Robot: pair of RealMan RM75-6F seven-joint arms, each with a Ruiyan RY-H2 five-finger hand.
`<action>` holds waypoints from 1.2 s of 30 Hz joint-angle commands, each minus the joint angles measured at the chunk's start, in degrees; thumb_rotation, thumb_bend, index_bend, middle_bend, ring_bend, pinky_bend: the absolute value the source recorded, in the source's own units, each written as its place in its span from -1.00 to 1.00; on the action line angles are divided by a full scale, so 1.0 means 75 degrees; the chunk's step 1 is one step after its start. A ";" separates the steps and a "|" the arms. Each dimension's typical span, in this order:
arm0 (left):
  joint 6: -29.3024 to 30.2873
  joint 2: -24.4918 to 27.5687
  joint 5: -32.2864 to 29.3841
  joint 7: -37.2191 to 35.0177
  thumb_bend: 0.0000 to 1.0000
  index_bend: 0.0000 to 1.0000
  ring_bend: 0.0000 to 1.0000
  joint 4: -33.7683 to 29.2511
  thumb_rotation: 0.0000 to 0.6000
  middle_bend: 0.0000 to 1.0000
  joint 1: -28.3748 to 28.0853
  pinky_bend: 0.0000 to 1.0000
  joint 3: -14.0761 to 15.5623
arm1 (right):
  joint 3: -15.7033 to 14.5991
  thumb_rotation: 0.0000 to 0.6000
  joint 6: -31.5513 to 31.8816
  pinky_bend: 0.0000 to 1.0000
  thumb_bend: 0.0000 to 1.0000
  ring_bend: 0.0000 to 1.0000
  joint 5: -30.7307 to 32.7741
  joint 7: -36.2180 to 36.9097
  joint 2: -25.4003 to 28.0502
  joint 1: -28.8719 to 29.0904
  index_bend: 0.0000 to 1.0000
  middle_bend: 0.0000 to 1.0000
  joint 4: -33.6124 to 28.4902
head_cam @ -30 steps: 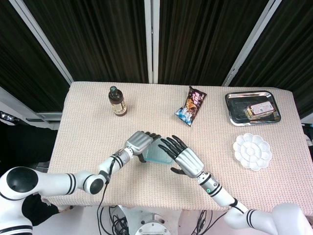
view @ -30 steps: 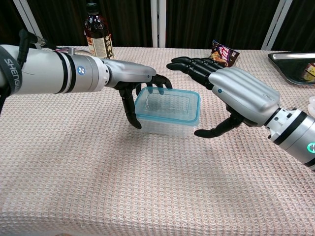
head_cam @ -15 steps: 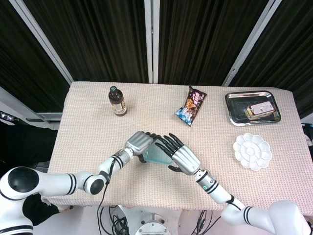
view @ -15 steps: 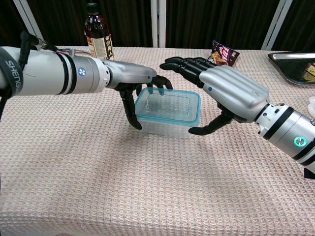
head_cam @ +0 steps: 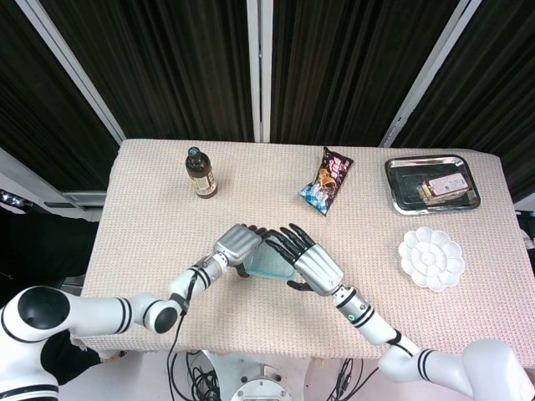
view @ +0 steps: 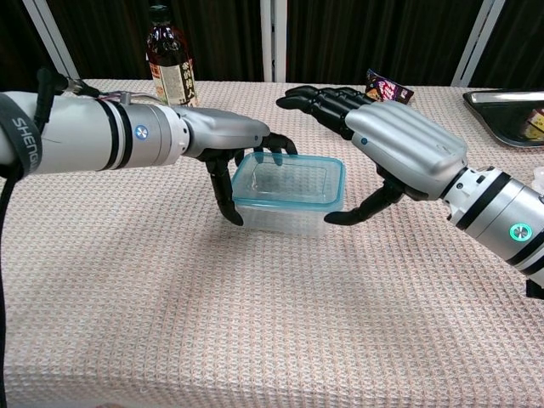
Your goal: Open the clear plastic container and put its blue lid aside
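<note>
The clear plastic container (view: 289,208) with its blue-rimmed lid (view: 287,180) sits on the tablecloth near the front middle, also seen as the container (head_cam: 269,264) in the head view. My left hand (view: 223,138) (head_cam: 238,244) grips its left end, thumb down the near side and fingers curled over the far corner. My right hand (view: 406,146) (head_cam: 311,266) hovers over the right end with fingers stretched past the far edge. Its thumb reaches toward the near right corner; I cannot tell whether it touches.
A dark bottle (head_cam: 201,173) stands at the back left. A snack bag (head_cam: 327,181) lies behind the container. A metal tray (head_cam: 390,179) with a packet sits at the back right, and a white paint palette (head_cam: 430,258) is in front of it.
My right hand has moved left and in over the container's right end, its thumb nearing the corner. The left hand and the container have stayed put.
</note>
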 commanded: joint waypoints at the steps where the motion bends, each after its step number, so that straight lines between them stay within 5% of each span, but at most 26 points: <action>1: 0.0049 -0.0046 0.0044 0.0039 -1.00 -0.58 -0.58 0.0033 1.00 -0.40 0.0018 -0.39 0.0006 | 0.0016 1.00 -0.0004 -1.00 -0.95 -1.00 0.0013 -0.0032 0.0057 0.0020 -1.00 -1.00 -0.0079; 6: 0.0039 -0.0045 0.0066 0.0052 -1.00 -0.57 -0.58 0.0021 1.00 -0.40 0.0031 -0.39 -0.0024 | 0.0032 1.00 0.0091 -1.00 -0.94 -1.00 -0.0004 -0.0002 0.0083 0.0026 -1.00 -1.00 -0.0106; 10: -0.0042 0.0017 0.0032 -0.0076 -1.00 -0.58 -0.58 -0.0077 1.00 -0.41 0.0058 -0.39 -0.0101 | 0.0019 1.00 0.0292 -1.00 -0.70 -1.00 -0.0094 0.0148 -0.0020 0.0022 -0.95 -0.91 0.0127; 13: -0.0235 0.0118 0.0016 -0.0359 -1.00 -0.58 -0.58 -0.0181 1.00 -0.43 0.0098 -0.40 -0.0207 | -0.0025 1.00 0.0484 -1.00 -0.41 -1.00 -0.0223 0.0304 -0.0178 0.0035 -0.67 -0.75 0.0450; 17: -0.0437 0.0235 0.0098 -0.0675 -1.00 -0.62 -0.58 -0.0269 1.00 -0.47 0.0146 -0.40 -0.0297 | -0.0048 1.00 0.0710 -1.00 -0.30 -1.00 -0.0343 0.0513 -0.0398 0.0070 -0.36 -0.65 0.0866; 23: -0.0601 0.0367 0.0213 -0.1078 -1.00 -0.72 -0.67 -0.0422 1.00 -0.54 0.0217 -0.41 -0.0426 | -0.0114 1.00 0.0709 -1.00 -0.26 -1.00 -0.0383 0.0626 -0.0603 0.0133 -0.18 -0.61 0.1224; 27: -0.0614 0.0474 0.0349 -0.1265 -1.00 -0.81 -0.88 -0.0549 1.00 -0.69 0.0266 -0.59 -0.0483 | -0.0176 1.00 0.0683 -1.00 -0.26 -1.00 -0.0398 0.0655 -0.0751 0.0157 -0.04 -0.60 0.1425; 36: -0.0337 0.0626 0.0544 -0.1408 -1.00 -0.86 -1.00 -0.0744 1.00 -0.87 0.0432 -0.78 -0.0479 | -0.0247 1.00 0.1055 -1.00 -0.26 -0.95 -0.0498 0.0923 -0.1221 0.0149 0.56 -0.44 0.2148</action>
